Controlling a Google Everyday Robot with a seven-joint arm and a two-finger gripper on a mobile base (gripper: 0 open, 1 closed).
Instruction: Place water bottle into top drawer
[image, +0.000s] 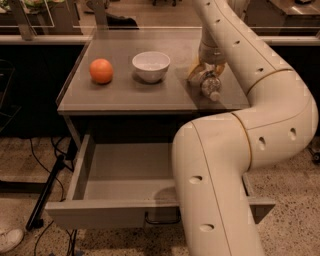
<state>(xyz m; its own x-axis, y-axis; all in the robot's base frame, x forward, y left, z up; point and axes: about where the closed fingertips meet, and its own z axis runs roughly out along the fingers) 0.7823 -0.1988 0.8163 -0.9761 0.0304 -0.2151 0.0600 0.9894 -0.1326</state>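
Note:
The water bottle (210, 86) lies on the grey tabletop (125, 92) at its right front, with the white cap toward the front edge. My gripper (207, 75) comes down from above and sits right over the bottle, around its far end; the wrist hides that part of the bottle. The top drawer (100, 214) below the tabletop is pulled open and nothing shows inside it. Its dark handle (162, 220) sits low on the front panel. My arm's big elbow covers the drawer's right part.
A white bowl (151, 65) stands mid-table and an orange (101, 70) to its left. My arm (235, 165) arches over the table's right side. Dark cables (47, 192) and a white shoe (10, 239) lie on the speckled floor at the left.

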